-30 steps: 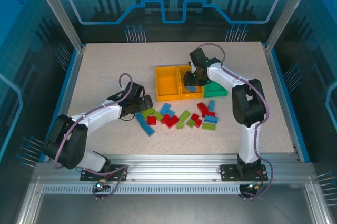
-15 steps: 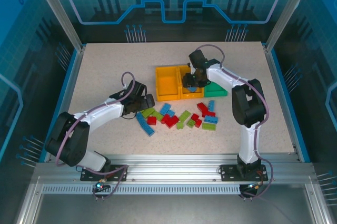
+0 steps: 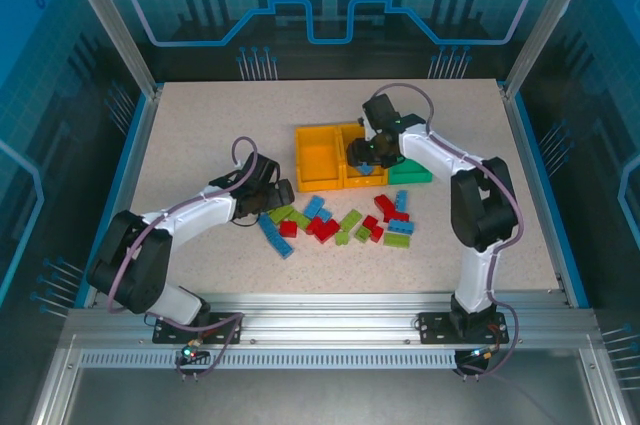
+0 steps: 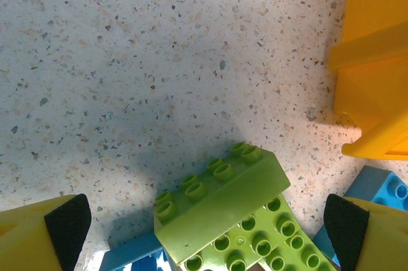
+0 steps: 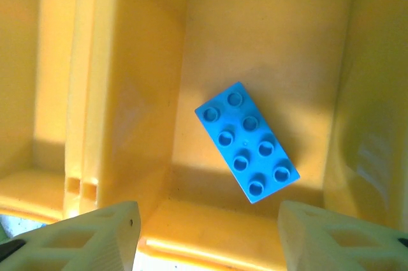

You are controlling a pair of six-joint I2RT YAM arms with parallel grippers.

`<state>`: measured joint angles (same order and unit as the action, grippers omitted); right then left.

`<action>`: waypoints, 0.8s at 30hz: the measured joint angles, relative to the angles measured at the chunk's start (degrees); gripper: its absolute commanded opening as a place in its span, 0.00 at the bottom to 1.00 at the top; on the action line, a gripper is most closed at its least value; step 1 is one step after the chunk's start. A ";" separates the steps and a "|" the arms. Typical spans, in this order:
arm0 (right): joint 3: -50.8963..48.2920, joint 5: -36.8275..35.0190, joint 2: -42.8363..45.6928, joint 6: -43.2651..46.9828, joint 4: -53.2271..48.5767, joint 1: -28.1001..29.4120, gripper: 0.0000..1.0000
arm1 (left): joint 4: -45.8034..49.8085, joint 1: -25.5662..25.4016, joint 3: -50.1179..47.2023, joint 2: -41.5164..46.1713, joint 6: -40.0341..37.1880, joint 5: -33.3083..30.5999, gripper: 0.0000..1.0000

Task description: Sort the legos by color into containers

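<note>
The right gripper [image 5: 207, 238], jaws apart, hangs over a blue studded plastic brick [image 5: 247, 141] inside an orange-yellow plastic bin [image 5: 268, 41]. The left gripper [image 4: 205, 229] stands wide apart above a lime-green studded plastic brick [image 4: 210, 217].

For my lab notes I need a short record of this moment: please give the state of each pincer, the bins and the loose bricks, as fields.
left pincer: open, one finger each side of a lime green brick on the table
right pincer: open, above the middle yellow bin
blue brick: lies flat in that bin, studs up, not held
green bin: right end of the row, partly hidden by the right arm
loose bricks: red, blue and green, on the table in front of the bins
</note>
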<state>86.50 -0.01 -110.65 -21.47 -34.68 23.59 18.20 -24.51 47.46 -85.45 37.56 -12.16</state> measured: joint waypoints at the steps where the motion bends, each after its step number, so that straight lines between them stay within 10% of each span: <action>1: -0.50 0.00 0.55 0.13 0.17 0.02 0.62 | 0.00 0.00 0.00 -0.02 -0.02 0.00 0.99; 24: -21.24 0.87 17.81 12.13 4.31 16.98 0.83 | 0.00 0.00 0.00 0.00 -0.15 -0.63 0.99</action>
<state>65.25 0.86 -92.84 -9.34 -30.37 40.58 18.20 -24.51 47.46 -85.45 37.41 -12.80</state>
